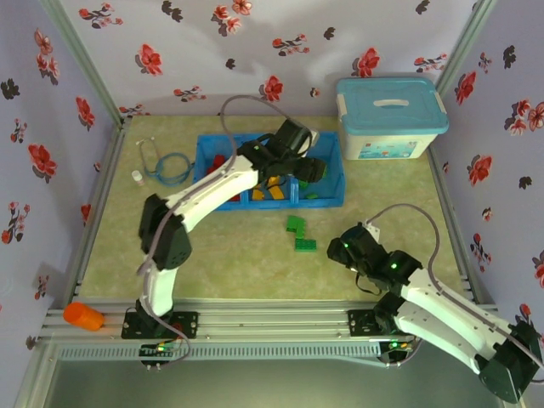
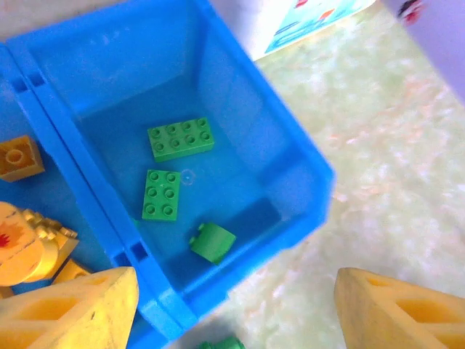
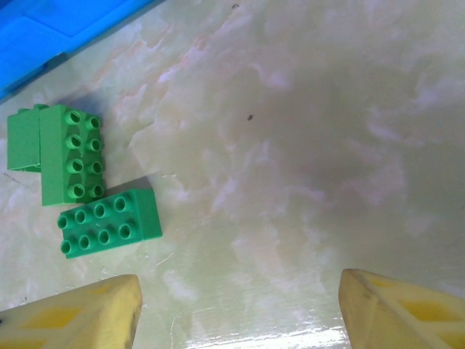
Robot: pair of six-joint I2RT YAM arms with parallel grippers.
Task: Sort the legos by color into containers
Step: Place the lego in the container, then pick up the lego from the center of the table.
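Note:
The blue tray (image 1: 330, 202) lies at the back middle of the table, its three containers side by side. My left gripper (image 1: 311, 169) hangs open over the right container's near corner, nothing between its yellow fingers (image 2: 81, 311). That container (image 2: 305, 171) holds three green legos (image 2: 181, 138), (image 2: 161, 194), (image 2: 213, 241). Yellow legos (image 2: 18, 158) lie in the middle one, red ones (image 1: 219, 161) in the left. Green legos (image 1: 296, 225), (image 1: 305, 245) rest on the table in front of the tray. My right gripper (image 1: 344, 248) is open just right of them (image 3: 109, 222), (image 3: 69, 153), above bare table.
A white box with a light-blue lid (image 1: 389, 119) stands at the back right beside the tray. A blue ring with tubing (image 1: 170, 166) and a small white bottle (image 1: 137, 178) lie left of the tray. An orange object (image 1: 82, 316) sits on the front rail.

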